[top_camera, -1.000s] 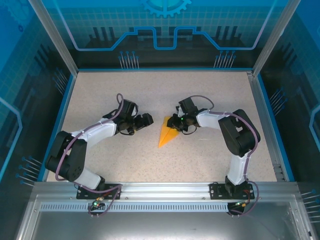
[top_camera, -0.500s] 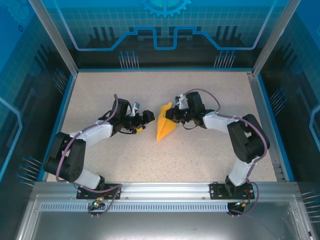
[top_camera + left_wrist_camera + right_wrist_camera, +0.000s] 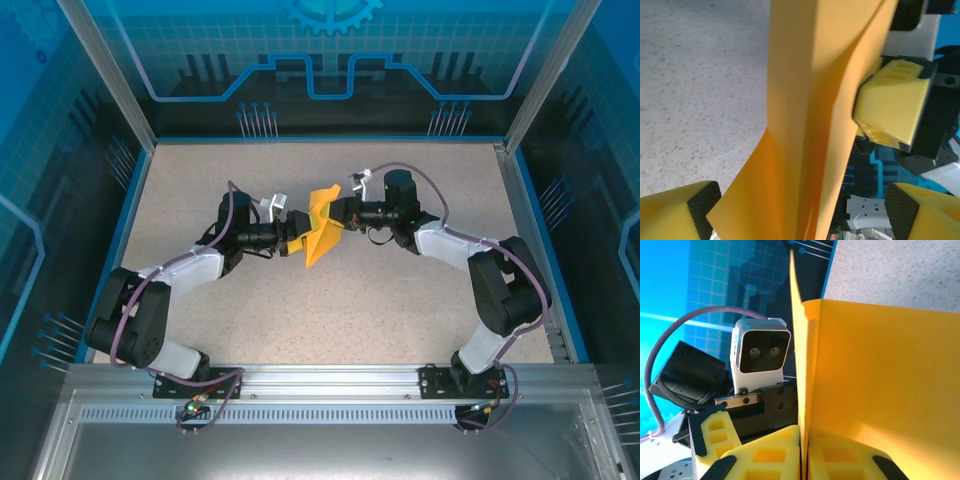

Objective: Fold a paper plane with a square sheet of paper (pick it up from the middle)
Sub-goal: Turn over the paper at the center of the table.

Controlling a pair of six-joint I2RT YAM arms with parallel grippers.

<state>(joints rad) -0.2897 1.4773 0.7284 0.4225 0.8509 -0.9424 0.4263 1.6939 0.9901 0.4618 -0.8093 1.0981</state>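
The right gripper (image 3: pixel 804 440) has its two yellow fingers pressed flat together on a thin edge of the paper plane (image 3: pixel 875 380), so the jaws are closed and holding it. The orange-yellow sheet stands up from the pinch as one broad panel, with a second fold rising edge-on beside it.

The left gripper (image 3: pixel 800 215) stands wide. Its padded fingertips (image 3: pixel 682 212) sit far apart, and the folded paper hangs down between them. A clear gap shows on one side, and the other pad is just beside the paper's edge. It grips nothing. Just beyond the paper, one finger of the right gripper (image 3: pixel 890 107) presses against the fold.

From above, the two grippers meet nose to nose near the middle of the table (image 3: pixel 400 300), with the paper plane (image 3: pixel 318 232) between them, its point slanting toward the near edge. Whether that point touches the surface I cannot tell. Seen from the right wrist, the paper hides much of the left arm. To its left show the white camera housing (image 3: pixel 760 352) and a looping purple cable (image 3: pixel 655 380). Blue panelled walls (image 3: pixel 330 60) surround the speckled surface.
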